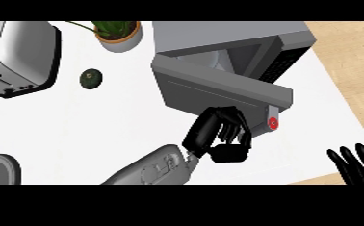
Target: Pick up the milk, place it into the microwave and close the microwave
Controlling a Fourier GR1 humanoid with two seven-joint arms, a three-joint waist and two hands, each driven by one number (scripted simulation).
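No brand, label or writing can be read on anything here; the only mark is a round red button (pixel 272 122) at the right end of the microwave door (pixel 220 91).

The tabletop (pixel 85 124) is plain white, and a strip of pale wood-toned surface shows beyond its right edge.

One microwave (pixel 235 52), grey, stands toward the tabletop's far right part. Its door is partly swung out toward the near edge, leaving a dark gap into the cavity. One potted plant (pixel 119 35) in a light pot sits at the far edge, just left of the microwave. One small dark green round fruit (pixel 91 78) lies on the bare tabletop, left of the microwave and apart from it. One white and dark appliance (pixel 25 59) occupies the far left corner, cut by the view's edge. A grey rounded object (pixel 7 168) shows only in part at the near left edge.

The left hand (pixel 217 136) reaches up from the near edge on its grey forearm, its fingers bent and lying against the lower front of the door; nothing can be seen held in them. The right hand (pixel 350 165) rests at the near right corner, fingers straight, spread and pointing up.

The milk cannot be seen anywhere in the view; whether it is inside the microwave cannot be told.
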